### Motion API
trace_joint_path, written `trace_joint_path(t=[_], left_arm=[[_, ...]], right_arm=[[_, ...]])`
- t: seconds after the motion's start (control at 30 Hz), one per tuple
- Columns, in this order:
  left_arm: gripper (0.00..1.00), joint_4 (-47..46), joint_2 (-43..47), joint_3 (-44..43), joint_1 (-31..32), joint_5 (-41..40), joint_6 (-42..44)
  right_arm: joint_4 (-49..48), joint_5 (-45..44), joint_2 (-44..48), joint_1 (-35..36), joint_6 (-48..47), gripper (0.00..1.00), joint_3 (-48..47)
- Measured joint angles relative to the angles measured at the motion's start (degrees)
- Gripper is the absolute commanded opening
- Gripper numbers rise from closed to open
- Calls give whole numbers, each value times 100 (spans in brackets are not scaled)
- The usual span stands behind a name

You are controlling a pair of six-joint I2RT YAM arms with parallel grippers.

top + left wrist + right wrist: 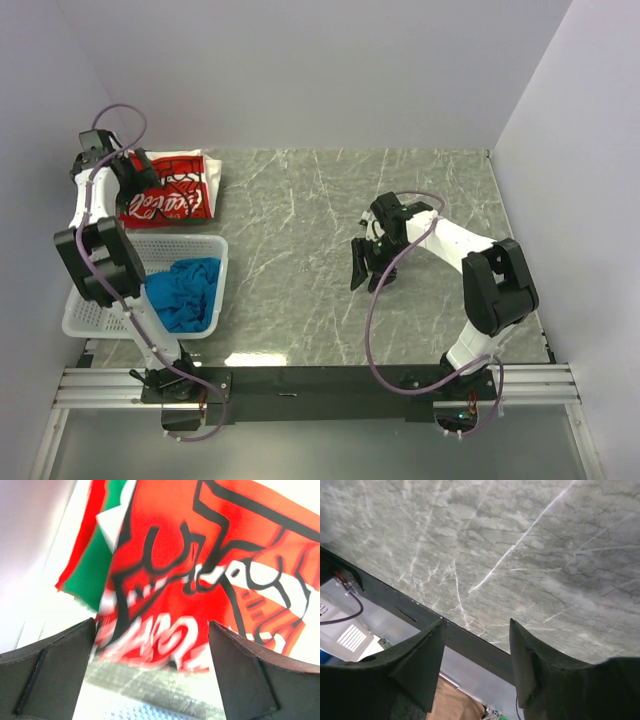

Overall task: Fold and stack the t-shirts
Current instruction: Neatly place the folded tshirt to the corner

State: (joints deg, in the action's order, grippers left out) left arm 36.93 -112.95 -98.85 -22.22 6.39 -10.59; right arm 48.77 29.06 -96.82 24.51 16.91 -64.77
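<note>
We see the left fingers (50,675) wide apart, empty, above the printed shirt (200,555); right fingers (420,665) part-open, empty, over the surface (520,555).

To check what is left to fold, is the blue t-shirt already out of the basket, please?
No, the blue t-shirt lies crumpled inside the white basket in the top view.

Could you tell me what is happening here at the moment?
Two robot arms are folding and stacking t-shirts. The left gripper hovers open over the folded printed shirt at the far left corner of the table, with the edge of a green shirt showing under it. A blue shirt lies crumpled in the basket, not yet folded. The right gripper is open and empty over bare table.
</note>
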Motion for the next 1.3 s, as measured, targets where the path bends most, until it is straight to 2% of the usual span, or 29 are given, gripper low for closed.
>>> trace_joint_path(t=[0.13,0.37,0.53,0.6,0.73,0.8,0.9,1.03,1.3], left_arm=[[99,-144,892,479,0,-389,-105],[99,-369,2732,1362,0,-1602,-363],[99,-227,4207,2271,105,-1803,-614],[99,-160,4852,2658,402,-1790,-822],[99,63,5971,3488,1513,-1681,-1434],[99,221,6406,3860,2057,-1606,-1784],[99,470,6867,4293,2522,-1519,-2216],[99,802,7410,4666,2835,-1388,-2614],[99,1082,8352,4806,2870,-1309,-2804]], right_arm=[[39,-2,66,0,-11,64,-179],[66,-50,299,0,-28,66,-286],[94,-205,719,0,-35,66,-361],[83,-271,984,0,-37,66,-361],[35,-442,1491,0,-31,67,-358],[-24,-527,1764,0,-20,67,-330],[-188,-603,2166,0,26,67,-153],[-426,-654,2677,0,210,67,358],[-527,-791,3320,0,459,67,940]])
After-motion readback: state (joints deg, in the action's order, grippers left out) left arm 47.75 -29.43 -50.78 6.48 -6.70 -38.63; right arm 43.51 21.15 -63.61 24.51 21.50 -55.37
